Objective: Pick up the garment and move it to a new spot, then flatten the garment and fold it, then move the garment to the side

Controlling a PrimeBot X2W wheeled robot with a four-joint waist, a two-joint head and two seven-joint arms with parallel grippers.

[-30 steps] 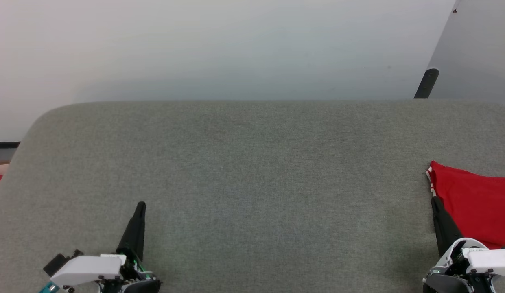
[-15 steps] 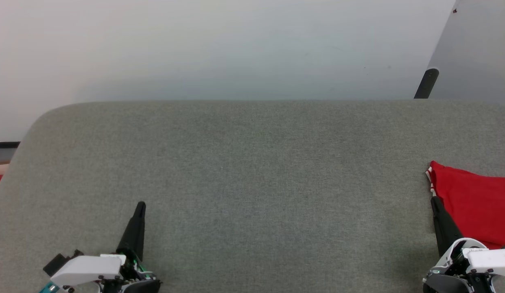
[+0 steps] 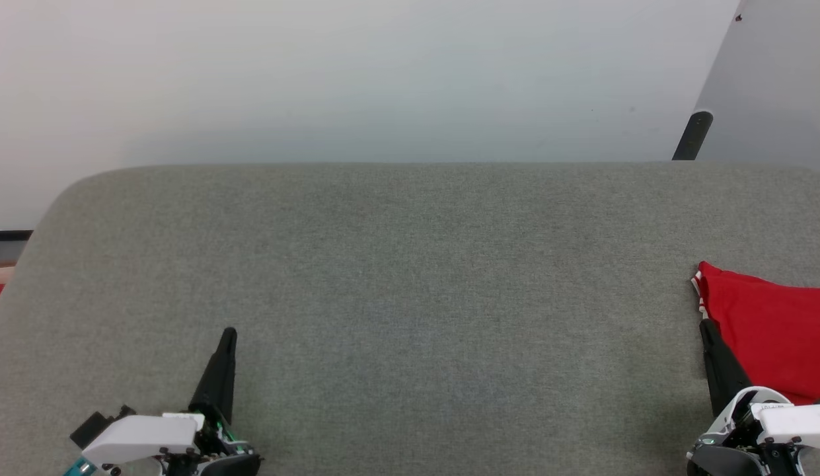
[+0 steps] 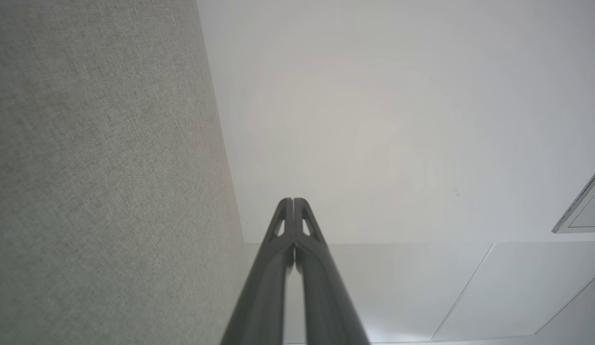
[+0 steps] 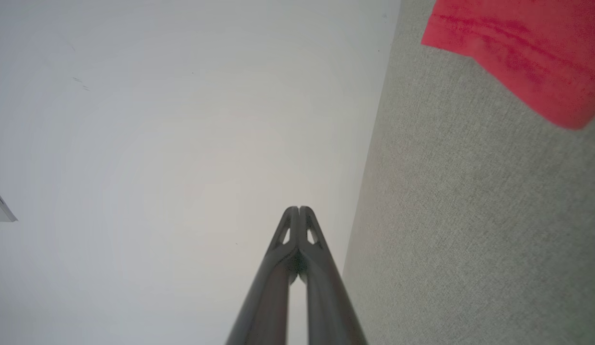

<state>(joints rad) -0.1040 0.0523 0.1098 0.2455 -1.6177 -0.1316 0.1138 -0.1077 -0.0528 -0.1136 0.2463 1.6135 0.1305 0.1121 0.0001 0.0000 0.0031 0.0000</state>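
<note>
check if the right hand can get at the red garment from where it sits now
Probably yes. The right hand is just beside the garment, which lies on the grey surface, and nothing stands between them. The hand is shut, though, so it would need to open first.

Robot hardware: appearance notes.
Left gripper (image 3: 229,334) and right gripper (image 3: 706,325): each has two long, matte dark-grey tapered fingers (image 4: 321,287), with a small triangular cut-out near every tip. Behind each sits a glossy white moulded wrist shell (image 3: 142,437) on a black base, dotted with small dark screws. Green parts glint under the left shell, with a teal piece at its outer corner and a black block just beside it.
</note>
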